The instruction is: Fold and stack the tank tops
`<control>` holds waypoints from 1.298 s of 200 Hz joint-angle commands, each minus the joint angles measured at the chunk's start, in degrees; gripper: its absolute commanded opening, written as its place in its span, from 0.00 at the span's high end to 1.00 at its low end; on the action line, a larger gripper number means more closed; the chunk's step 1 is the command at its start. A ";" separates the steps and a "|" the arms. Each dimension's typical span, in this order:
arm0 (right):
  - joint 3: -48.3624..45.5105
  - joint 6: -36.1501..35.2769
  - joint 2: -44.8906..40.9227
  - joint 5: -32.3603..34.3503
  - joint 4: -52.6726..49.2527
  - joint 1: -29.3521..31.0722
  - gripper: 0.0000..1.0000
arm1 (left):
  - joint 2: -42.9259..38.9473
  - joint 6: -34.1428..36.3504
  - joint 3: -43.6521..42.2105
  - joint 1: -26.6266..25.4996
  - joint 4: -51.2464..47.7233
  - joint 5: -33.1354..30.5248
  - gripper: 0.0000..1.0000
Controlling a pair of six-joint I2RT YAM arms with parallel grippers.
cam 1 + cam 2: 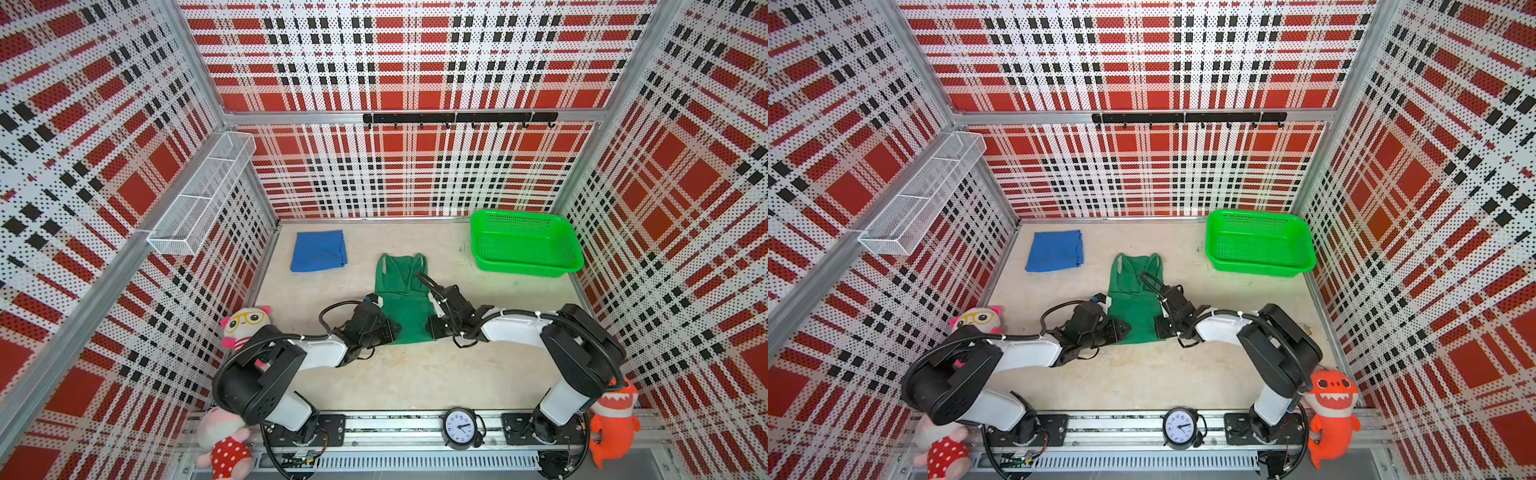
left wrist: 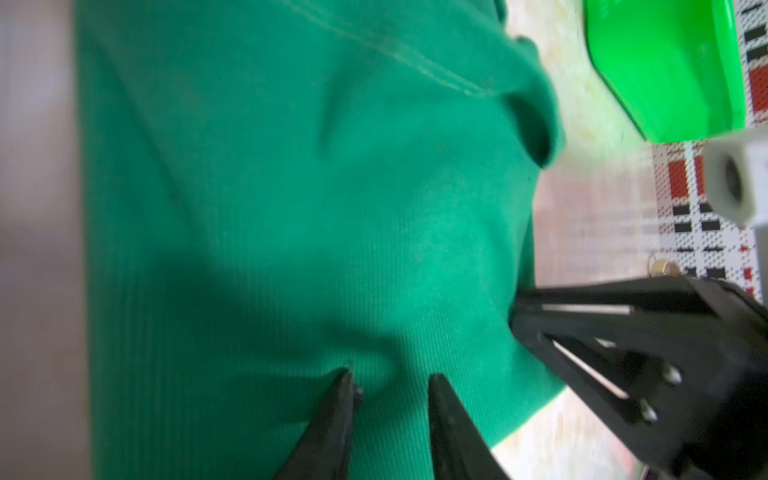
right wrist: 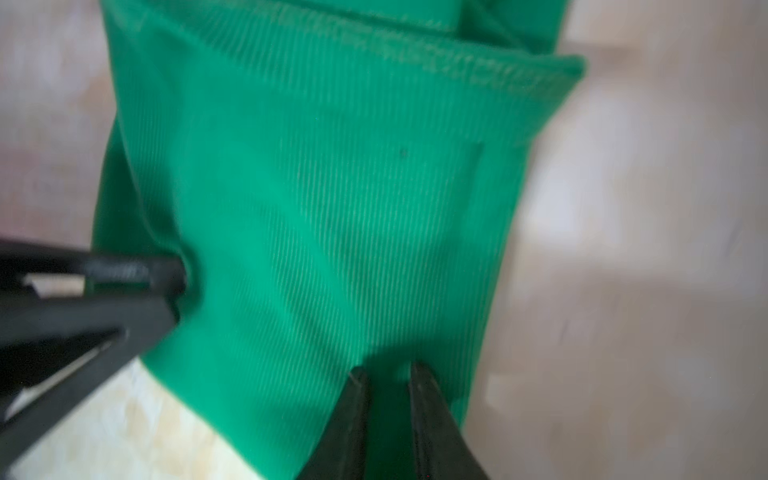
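**Dark green tank top** point(image 1: 405, 299): ribbed cloth, lying lengthwise as a narrow strip on the middle of the table point(image 1: 415, 374). The straps point to the back wall and the hem lies toward the arms.

**Blue tank top** point(image 1: 319, 250): folded to a rough square and flat in the back-left corner of the table. It lies well apart from the green one.

**Left gripper** point(image 2: 392, 382): at the left hem corner of the dark green tank top. The fingers point(image 2: 343, 395) stand narrowly apart over the green cloth with nothing pinched between them.

**Right gripper** point(image 3: 388, 372): at the opposite hem corner. The fingers point(image 3: 424, 386) are drawn close together but do not clamp the same cloth. In both wrist views the cloth spans between the two grippers.

**Basket** point(image 1: 528, 266): bright green mesh, at the back right of the table. It does not touch either garment.
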 commanded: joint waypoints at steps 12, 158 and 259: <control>-2.99 6.24 -8.12 0.94 -9.51 2.33 0.75 | -5.38 -0.81 0.31 -0.80 -23.31 -2.25 0.65; 11.78 -24.84 5.99 11.45 -4.10 -2.70 0.49 | 8.14 -8.65 7.15 -12.09 -11.45 -0.36 0.65; 26.94 -27.84 17.56 16.61 0.77 -10.28 0.61 | 7.37 -5.98 2.56 -11.32 -14.43 1.23 0.68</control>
